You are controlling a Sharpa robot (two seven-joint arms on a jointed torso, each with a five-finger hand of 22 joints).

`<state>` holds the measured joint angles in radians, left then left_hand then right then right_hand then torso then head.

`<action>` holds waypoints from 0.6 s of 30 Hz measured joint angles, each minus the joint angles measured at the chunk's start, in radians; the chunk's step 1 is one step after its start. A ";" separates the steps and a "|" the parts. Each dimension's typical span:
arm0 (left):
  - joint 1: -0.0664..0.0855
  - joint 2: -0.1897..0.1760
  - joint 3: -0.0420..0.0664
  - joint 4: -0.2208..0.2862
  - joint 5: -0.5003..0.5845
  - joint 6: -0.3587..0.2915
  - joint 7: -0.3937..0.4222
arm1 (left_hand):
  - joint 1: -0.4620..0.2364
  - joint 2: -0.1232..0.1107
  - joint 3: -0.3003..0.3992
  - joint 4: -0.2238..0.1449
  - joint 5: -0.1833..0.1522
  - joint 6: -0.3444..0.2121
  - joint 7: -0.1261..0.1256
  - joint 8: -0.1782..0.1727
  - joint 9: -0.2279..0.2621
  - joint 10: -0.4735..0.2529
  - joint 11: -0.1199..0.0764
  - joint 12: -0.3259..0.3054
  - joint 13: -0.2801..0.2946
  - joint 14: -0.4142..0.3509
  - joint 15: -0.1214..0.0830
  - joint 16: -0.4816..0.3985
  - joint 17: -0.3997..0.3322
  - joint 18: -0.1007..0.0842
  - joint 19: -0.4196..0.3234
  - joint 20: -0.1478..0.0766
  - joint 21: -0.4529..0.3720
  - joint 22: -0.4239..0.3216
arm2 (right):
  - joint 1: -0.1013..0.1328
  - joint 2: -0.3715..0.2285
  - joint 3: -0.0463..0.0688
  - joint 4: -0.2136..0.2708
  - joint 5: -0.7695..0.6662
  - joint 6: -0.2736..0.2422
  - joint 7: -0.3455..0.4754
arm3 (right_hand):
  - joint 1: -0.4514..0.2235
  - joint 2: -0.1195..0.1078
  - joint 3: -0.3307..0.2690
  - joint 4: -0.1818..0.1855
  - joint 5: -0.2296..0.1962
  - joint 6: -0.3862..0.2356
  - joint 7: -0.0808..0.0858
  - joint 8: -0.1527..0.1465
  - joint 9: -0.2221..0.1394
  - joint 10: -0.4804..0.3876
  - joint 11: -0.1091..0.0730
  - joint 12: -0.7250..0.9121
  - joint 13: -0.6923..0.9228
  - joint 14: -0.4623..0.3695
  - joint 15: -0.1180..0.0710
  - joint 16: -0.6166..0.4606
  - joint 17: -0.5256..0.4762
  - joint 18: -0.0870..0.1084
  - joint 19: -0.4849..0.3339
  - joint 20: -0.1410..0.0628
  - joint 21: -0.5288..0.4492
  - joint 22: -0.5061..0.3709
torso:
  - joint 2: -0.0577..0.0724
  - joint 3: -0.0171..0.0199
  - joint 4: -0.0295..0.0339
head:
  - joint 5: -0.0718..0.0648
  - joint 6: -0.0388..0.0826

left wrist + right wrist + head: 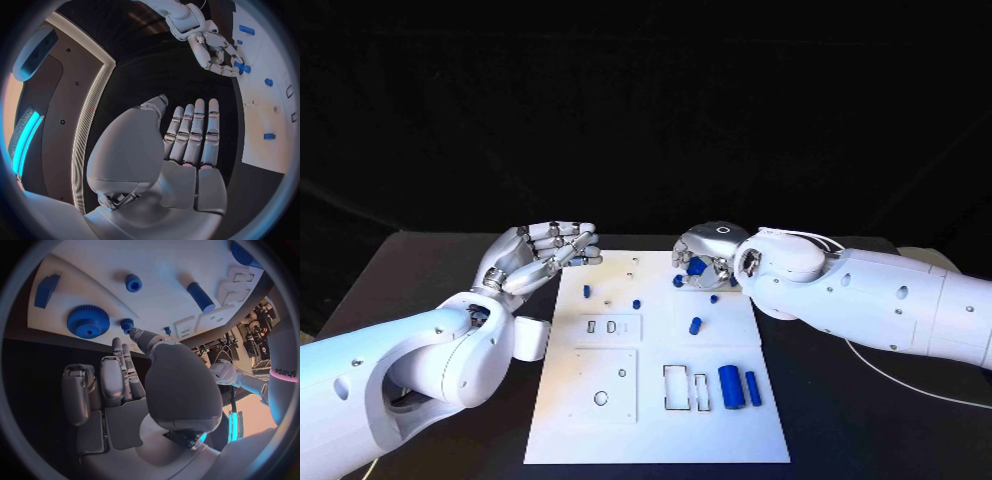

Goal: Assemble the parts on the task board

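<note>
Blue parts (730, 384) near right hand (704, 252), unobstructed.

Black table (862, 420) w/ dark backdrop (646, 110) behind.

Left hand raised and right hand low at the far side, arms reaching in from either edge.
Left hand (545, 250) held up empty, palm showing, fingers (194, 135) straight and side by side. Right hand (708, 252) turned downward with fingers (122, 371) curled in among the blue parts. Hands kept apart from each other.
</note>
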<state>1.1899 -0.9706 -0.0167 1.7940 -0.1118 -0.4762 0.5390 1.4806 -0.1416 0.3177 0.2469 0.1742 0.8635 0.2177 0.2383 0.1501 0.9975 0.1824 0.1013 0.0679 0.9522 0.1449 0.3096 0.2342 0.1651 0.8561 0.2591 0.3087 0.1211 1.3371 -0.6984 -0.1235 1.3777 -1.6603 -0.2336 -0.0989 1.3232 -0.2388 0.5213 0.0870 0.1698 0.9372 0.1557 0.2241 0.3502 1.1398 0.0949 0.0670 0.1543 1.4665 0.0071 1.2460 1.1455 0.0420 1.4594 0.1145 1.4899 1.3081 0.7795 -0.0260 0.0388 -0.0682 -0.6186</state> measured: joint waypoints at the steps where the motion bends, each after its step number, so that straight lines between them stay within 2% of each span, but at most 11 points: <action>1: 0.000 0.000 0.000 0.000 0.000 0.000 0.000 | 0.000 0.000 0.000 0.000 0.000 0.000 0.000 0.000 0.000 0.000 0.000 -0.002 0.000 0.000 0.000 0.000 0.000 0.000 0.000 0.000 0.000 0.000 | -0.001 0.002 0.000 -0.001 -0.001 0.001 0.000 | 0.000 0.000 0.000 0.000 0.000 0.000 0.000 0.000 0.000 0.000 0.000 0.000 0.000 0.000 0.000 0.002 0.002 0.000 0.000 0.000 0.003 0.000 | 0.001 0.0000 0.0007 | -0.001 0.000; 4: 0.001 0.000 0.000 0.000 0.000 0.002 -0.002 | 0.000 0.000 0.003 0.003 0.000 0.000 0.000 0.000 0.000 -0.004 0.004 -0.005 0.000 0.000 0.000 0.000 0.000 0.000 0.000 0.000 0.000 -0.001 | -0.003 0.007 -0.001 -0.006 -0.003 0.003 -0.001 | 0.000 0.000 0.003 0.003 0.000 0.000 0.000 0.000 0.001 0.000 0.000 0.000 0.000 0.000 0.000 0.006 0.007 0.000 0.000 0.000 0.003 0.000 | 0.005 0.0000 0.0026 | -0.003 0.001; 13: 0.002 -0.002 0.000 -0.002 0.000 0.005 -0.005 | 0.000 0.000 0.003 0.003 0.000 0.000 0.000 -0.004 0.000 -0.004 0.004 -0.005 0.000 -0.004 0.004 -0.004 0.000 0.000 0.000 0.000 0.000 -0.001 | -0.011 0.014 -0.002 -0.013 -0.004 0.011 -0.001 | 0.000 0.001 0.006 0.006 0.000 0.000 0.000 0.000 0.007 -0.004 0.004 0.000 0.002 0.000 0.000 0.023 0.017 0.000 0.000 0.000 0.007 0.000 | 0.015 0.0005 0.0024 | 0.000 0.005; 18: 0.002 -0.002 0.000 -0.003 0.000 0.006 -0.006 | 0.000 0.000 0.003 0.003 0.000 0.000 0.000 -0.004 0.000 -0.004 0.004 -0.005 0.000 -0.004 0.004 -0.004 0.000 -0.001 0.000 0.000 0.000 -0.001 | -0.011 0.017 -0.001 -0.014 -0.004 0.012 -0.001 | 0.010 0.011 0.011 0.007 0.000 0.014 0.000 0.005 0.017 0.003 -0.001 0.001 0.008 0.000 0.000 0.039 0.028 0.000 0.000 0.000 0.015 0.000 | 0.021 0.0006 0.0021 | 0.001 0.008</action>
<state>1.1921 -0.9724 -0.0166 1.7914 -0.1120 -0.4703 0.5326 1.4806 -0.1416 0.3205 0.2496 0.1742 0.8634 0.2177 0.2343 0.1499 0.9936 0.1861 0.0959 0.0678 0.9487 0.1486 0.3056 0.2343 0.1642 0.8561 0.2591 0.3087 0.1203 1.3259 -0.6817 -0.1242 1.3636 -1.6645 -0.2211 -0.0995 1.3334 -0.2277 0.5321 0.0940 0.1699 0.9517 0.1561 0.2288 0.3672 1.1432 0.0937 0.0679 0.1625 1.4665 0.0071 1.2854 1.1739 0.0422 1.4592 0.1146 1.5048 1.3078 0.8002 -0.0254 0.0409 -0.0668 -0.6110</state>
